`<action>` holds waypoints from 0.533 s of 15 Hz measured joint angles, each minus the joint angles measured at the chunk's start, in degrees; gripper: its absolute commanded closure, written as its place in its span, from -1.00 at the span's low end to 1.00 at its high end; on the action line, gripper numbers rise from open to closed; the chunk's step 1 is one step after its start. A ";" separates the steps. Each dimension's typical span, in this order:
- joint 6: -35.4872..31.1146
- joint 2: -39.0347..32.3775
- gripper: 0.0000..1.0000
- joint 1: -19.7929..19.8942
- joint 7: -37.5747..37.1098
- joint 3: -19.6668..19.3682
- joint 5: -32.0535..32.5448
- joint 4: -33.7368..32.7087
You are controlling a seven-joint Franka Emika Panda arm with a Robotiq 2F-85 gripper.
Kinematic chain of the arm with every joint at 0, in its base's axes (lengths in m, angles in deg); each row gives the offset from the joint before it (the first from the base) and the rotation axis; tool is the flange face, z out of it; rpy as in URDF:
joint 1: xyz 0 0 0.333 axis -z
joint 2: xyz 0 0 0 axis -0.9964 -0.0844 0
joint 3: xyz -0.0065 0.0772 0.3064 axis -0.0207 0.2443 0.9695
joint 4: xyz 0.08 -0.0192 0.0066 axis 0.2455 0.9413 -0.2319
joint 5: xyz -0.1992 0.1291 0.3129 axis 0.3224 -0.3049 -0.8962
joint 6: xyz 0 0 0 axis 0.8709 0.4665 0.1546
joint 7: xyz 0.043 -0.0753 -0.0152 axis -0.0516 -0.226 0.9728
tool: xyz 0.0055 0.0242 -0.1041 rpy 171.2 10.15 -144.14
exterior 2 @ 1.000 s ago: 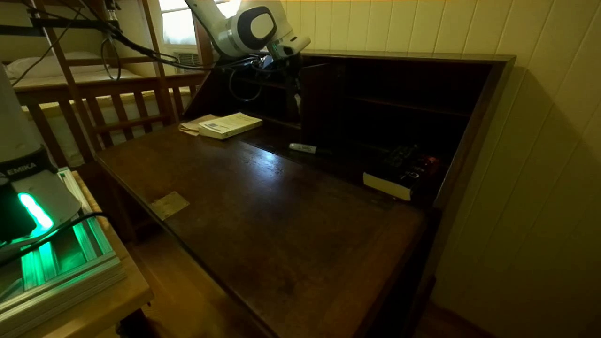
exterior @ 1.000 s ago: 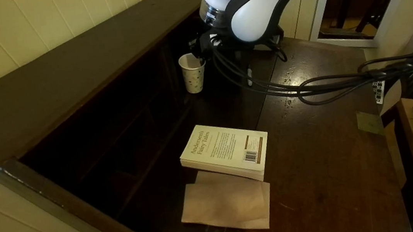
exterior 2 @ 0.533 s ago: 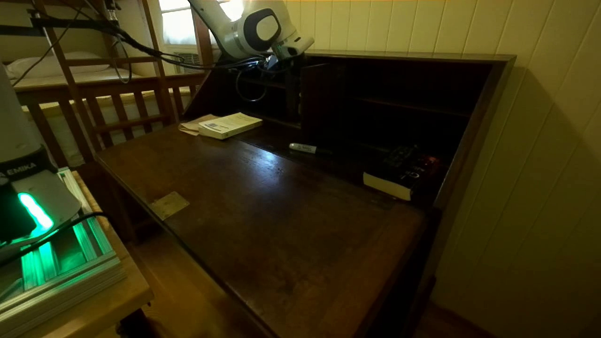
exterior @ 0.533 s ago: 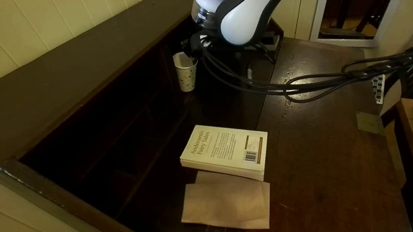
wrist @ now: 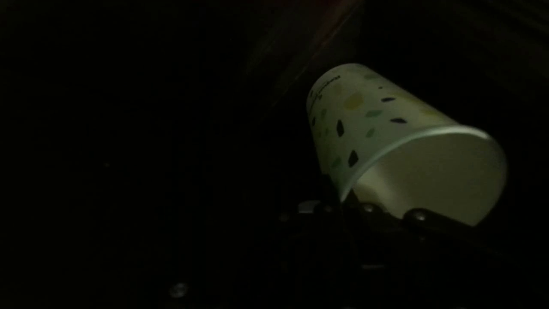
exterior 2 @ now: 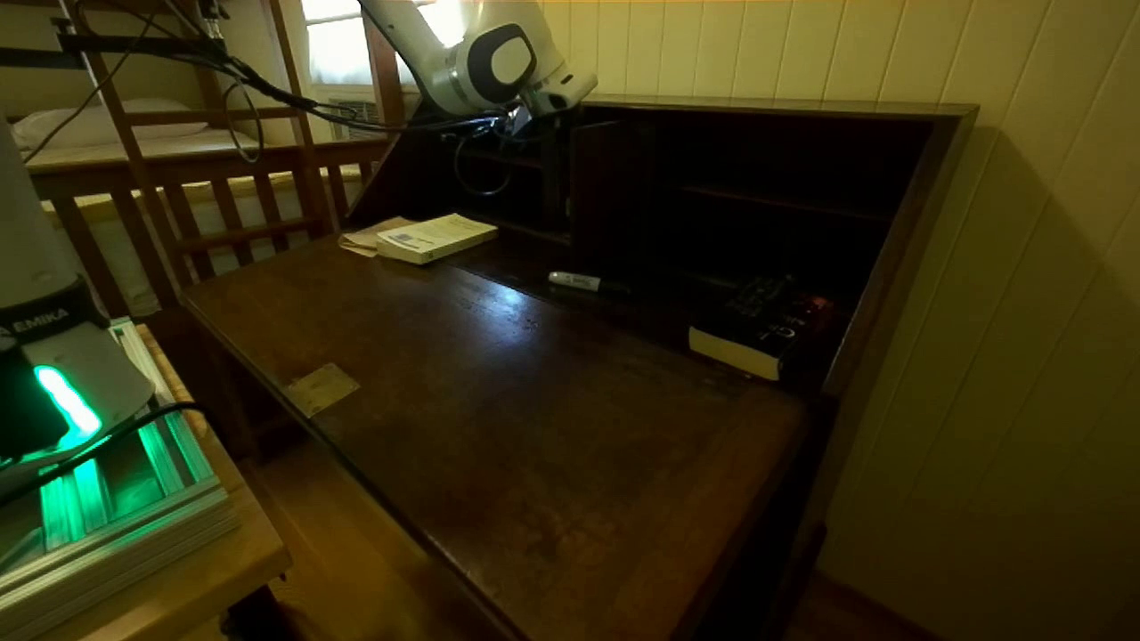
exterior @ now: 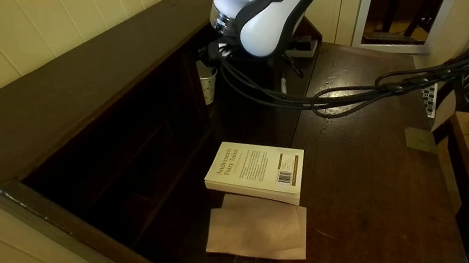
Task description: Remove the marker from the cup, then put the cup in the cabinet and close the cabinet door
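"Watching the cup [exterior: 208,86]? What has changed?"

"Over the last second it has shifted toward the cabinet [exterior: 102,54], at the back edge of the desk [exterior: 377,185], and in an exterior view the cabinet's front now hides one side of it."

"What has hold of it?"

"The gripper [wrist: 341,193], clenched on its rim."

"And the marker [exterior 2: 577,281]?"

"Lying on the desk, nearer the back edge than the front and well apart from the cup, so removing it looks done."

"Is the cup inside, then?"

"The wrist view is too dark to tell. I'd judge it's on the way in."

"What's left?"

"Seating the cup, letting go, backing out, then shutting what I take for the cabinet door [exterior 2: 610,182], which stands open."
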 measured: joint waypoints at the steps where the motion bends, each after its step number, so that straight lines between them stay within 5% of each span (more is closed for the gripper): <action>1: -0.11 -0.21 0.91 -0.06 0.00 -0.02 -0.18 -0.17; 3: -0.14 -0.56 0.41 -0.13 0.00 -0.06 -0.49 -0.59; 8: -0.34 -1.02 -0.20 -0.29 0.01 -0.25 -0.67 -1.34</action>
